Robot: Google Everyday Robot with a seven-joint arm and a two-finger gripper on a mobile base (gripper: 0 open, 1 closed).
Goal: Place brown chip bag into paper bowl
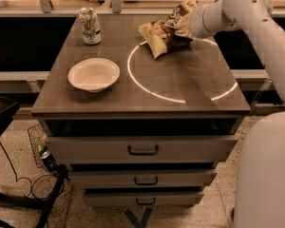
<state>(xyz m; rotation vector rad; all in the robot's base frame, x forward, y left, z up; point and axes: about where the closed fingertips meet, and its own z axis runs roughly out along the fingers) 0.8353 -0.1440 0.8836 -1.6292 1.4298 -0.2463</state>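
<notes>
**Light, crinkly bag at the far side of the worktop**

The bag (157, 36) lies at the back right of the worktop (180, 87), well apart from the bowl (93, 75) at the front left. The tool (181, 24) is at the bag's right end, buried in its folds, so I cannot tell whether it is spread or pinching the film. The bag looks light, soft and slippery, a crumpled brown-and-tan skin likely to flop. A gathered fold near its raised end seems the best hold. It is larger than the bowl (expect overhang at the rim). The bowl is thin white paper, round, shallow and flared, and probably easy to nudge. A green-and-white can (90, 26) stands behind it. The worktop is dark and smooth, with a pale ring across it
</notes>
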